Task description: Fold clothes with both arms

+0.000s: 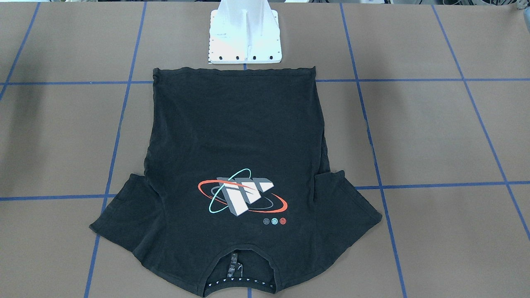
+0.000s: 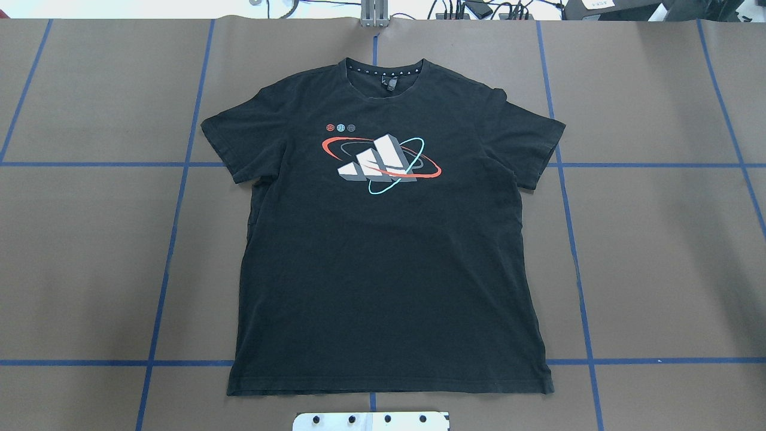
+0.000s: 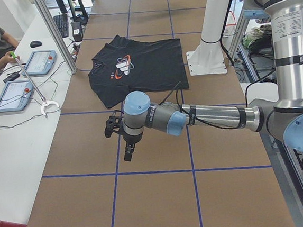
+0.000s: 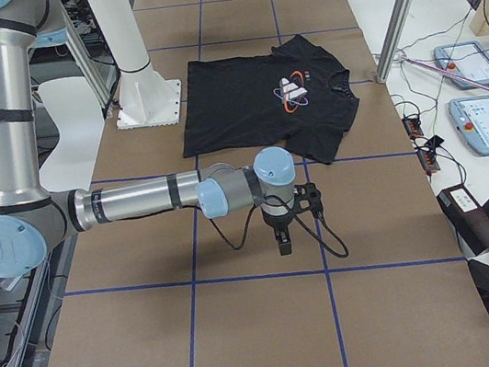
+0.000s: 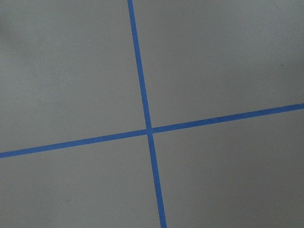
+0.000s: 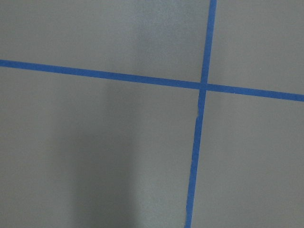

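Soft, light shirt [image 2: 383,251] lies flat; you'd pinch hem corners or sleeve edges. Well apart from it: left gripper [image 3: 129,153], right gripper [image 4: 283,243]; can't tell whether either is spread or closed.

the black t-shirt [image 1: 240,136] lies flat, logo [image 1: 242,196] up, mid-worktop [image 1: 434,136]. its hem is just beside the white base mount [image 1: 245,37] at the robot's edge, collar toward the operators' edge, sleeves spread across blue tape lines [image 1: 414,185].
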Action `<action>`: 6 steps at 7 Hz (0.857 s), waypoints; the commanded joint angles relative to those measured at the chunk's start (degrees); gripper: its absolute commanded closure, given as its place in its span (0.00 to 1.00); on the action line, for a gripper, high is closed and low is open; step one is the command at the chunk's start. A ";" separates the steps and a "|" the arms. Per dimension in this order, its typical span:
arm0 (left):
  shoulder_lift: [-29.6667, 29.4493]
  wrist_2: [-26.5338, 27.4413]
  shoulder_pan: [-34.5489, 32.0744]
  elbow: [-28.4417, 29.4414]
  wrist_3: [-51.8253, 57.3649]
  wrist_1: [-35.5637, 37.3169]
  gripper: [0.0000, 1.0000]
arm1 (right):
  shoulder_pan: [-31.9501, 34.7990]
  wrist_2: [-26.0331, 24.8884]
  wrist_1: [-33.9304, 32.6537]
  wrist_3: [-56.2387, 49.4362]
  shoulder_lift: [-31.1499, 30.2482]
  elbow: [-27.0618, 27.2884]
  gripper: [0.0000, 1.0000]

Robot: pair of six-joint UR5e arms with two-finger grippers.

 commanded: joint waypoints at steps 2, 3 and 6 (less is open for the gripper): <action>0.56 -0.44 0.53 -0.99 0.26 -0.44 0.00 | 0.29 0.24 -0.12 -0.04 -0.03 0.16 0.00; 0.65 -0.44 0.53 -1.17 0.18 -0.53 0.00 | 0.29 0.33 -0.03 -0.04 -0.03 0.25 0.00; 0.65 -0.97 0.53 -1.26 0.00 -1.23 0.00 | 0.29 -0.02 0.58 -0.04 -0.64 0.42 0.00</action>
